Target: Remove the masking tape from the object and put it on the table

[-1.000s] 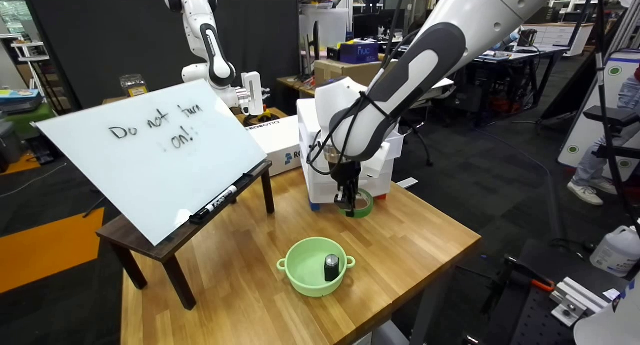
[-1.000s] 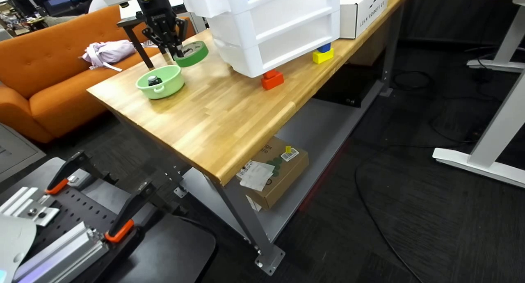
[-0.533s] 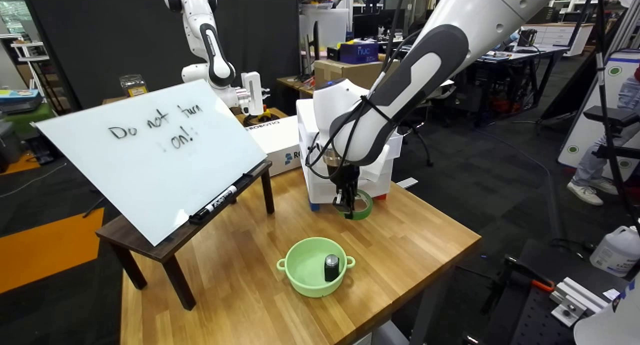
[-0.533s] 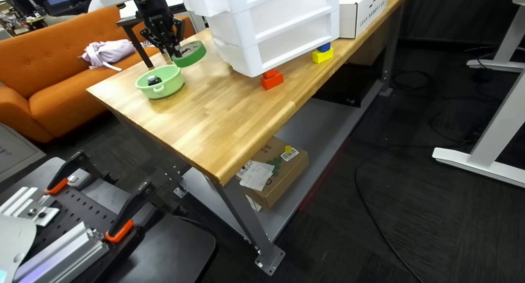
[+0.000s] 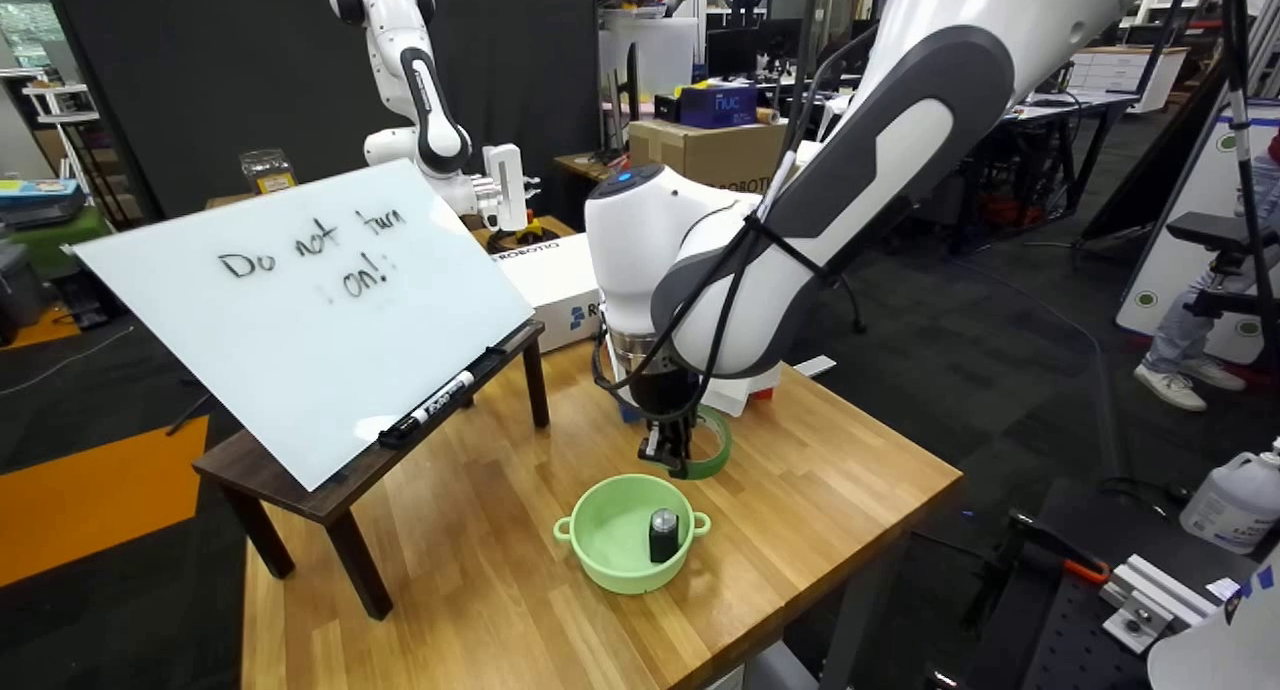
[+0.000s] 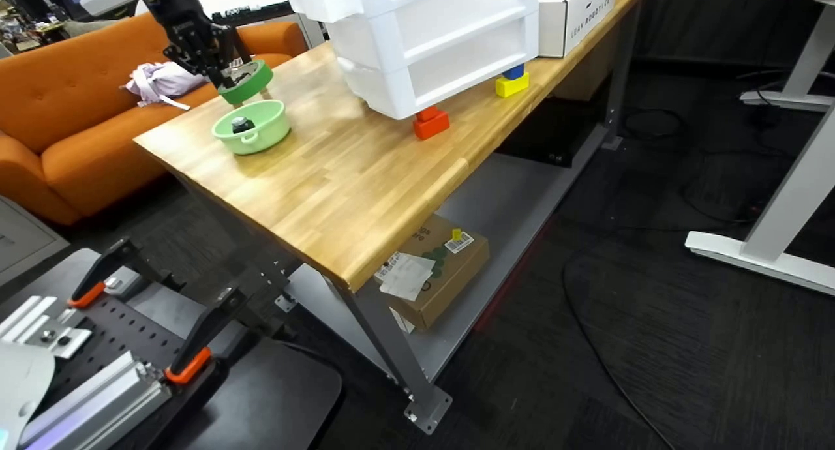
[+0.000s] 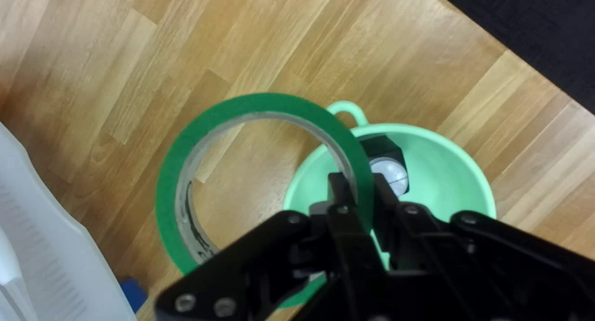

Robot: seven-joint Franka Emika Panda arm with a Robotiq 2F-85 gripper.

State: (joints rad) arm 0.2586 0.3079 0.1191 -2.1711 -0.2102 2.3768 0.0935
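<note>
Over the wooden table, the robot arm stands nearer and slightly more left than a moment ago in an exterior view, away from the white drawers and closer to the unmoved pale green bowl. The green masking tape has come along, held up at the bowl's far right side, its rim pinched in the gripper. Removal thus looks done; lowering it onto the table probably remains.
</note>
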